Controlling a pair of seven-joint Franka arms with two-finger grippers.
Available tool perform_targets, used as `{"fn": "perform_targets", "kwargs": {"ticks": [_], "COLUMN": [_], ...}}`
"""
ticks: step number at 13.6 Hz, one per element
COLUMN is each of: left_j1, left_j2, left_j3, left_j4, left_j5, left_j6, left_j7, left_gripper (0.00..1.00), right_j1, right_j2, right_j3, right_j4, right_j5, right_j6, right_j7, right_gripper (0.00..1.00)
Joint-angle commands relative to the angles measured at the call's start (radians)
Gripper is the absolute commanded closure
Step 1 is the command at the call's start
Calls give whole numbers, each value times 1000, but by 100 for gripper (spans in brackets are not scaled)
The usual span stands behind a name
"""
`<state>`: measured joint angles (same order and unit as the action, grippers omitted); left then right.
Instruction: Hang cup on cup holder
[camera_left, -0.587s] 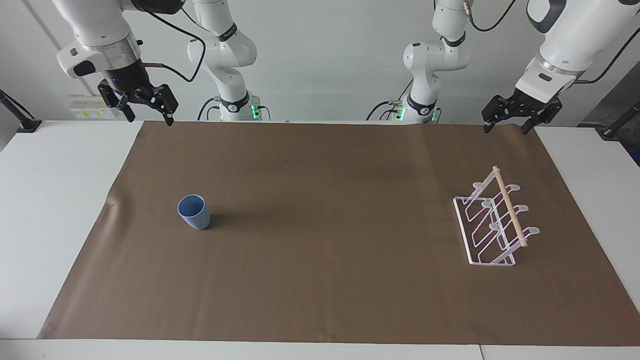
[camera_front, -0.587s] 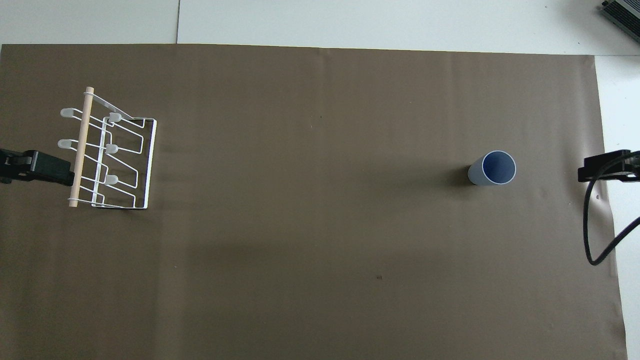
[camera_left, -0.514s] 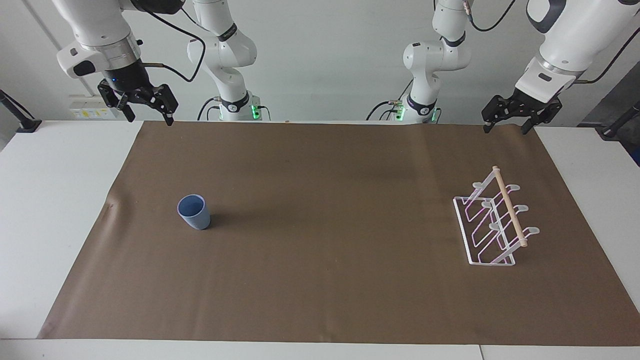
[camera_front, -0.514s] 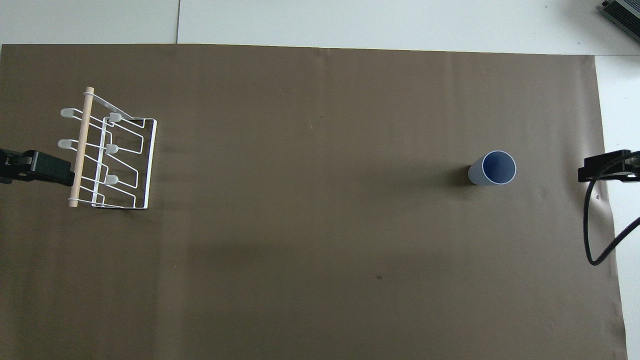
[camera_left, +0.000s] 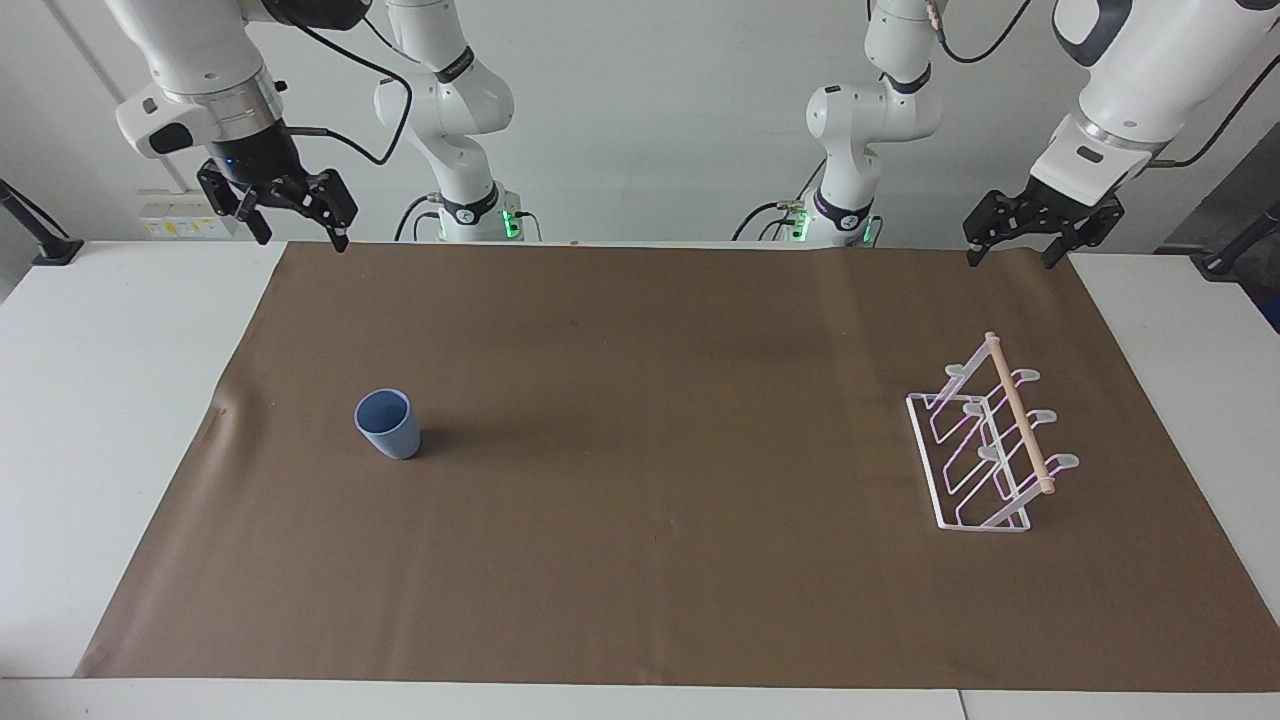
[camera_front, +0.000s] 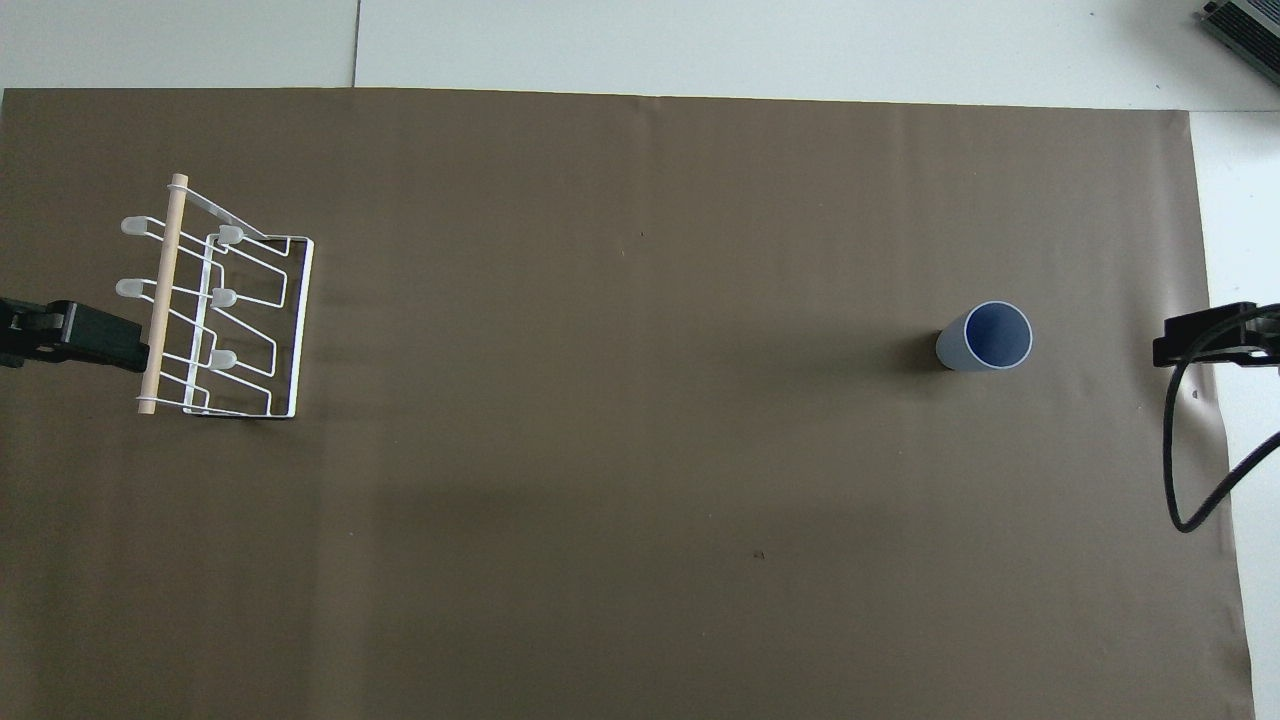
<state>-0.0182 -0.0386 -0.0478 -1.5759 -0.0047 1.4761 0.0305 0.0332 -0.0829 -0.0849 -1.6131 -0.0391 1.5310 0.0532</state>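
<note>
The light-blue cup (camera_left: 388, 424) (camera_front: 985, 337) stands upright, mouth up, on the brown mat toward the right arm's end of the table. The white wire cup holder (camera_left: 985, 440) (camera_front: 215, 300), topped by a wooden dowel (camera_left: 1018, 412), stands toward the left arm's end. My right gripper (camera_left: 297, 238) (camera_front: 1205, 336) hangs open and empty over the mat's edge at the right arm's end, well apart from the cup. My left gripper (camera_left: 1010, 258) (camera_front: 75, 337) also hangs open and empty, over the mat's edge at the left arm's end, apart from the holder.
A brown mat (camera_left: 640, 560) covers most of the white table (camera_left: 90, 400). A black cable (camera_front: 1185, 480) loops down from the right arm over the mat's edge. Wide bare mat lies between the cup and the holder.
My right gripper has shifted very slightly above the mat's edge. The cup, the holder and the left gripper have not moved.
</note>
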Motion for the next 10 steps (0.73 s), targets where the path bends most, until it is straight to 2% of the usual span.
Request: {"fn": "perform_targets", "kwargs": {"ticks": [1, 3, 6, 10], "left_j1": [6, 6, 6, 6], "left_j2": [-24, -24, -24, -24], "left_j3": [-3, -3, -3, -3], "left_j4": [-30, -30, -30, -30], "left_j5": [20, 20, 20, 20], "left_j6": [20, 20, 20, 20], "left_j7": [3, 3, 3, 3], "left_gripper": [0, 0, 0, 0], "right_j1": [-12, -12, -21, -62], "right_j2": [-50, -49, -25, 49], "right_j3": [-1, -1, -6, -7], "right_j4": [-83, -109, -108, -126], "right_j5": [-16, -12, -11, 22], "right_j6": [27, 130, 162, 262], "right_j7": [-39, -39, -50, -108], "right_gripper": [0, 0, 0, 0]}}
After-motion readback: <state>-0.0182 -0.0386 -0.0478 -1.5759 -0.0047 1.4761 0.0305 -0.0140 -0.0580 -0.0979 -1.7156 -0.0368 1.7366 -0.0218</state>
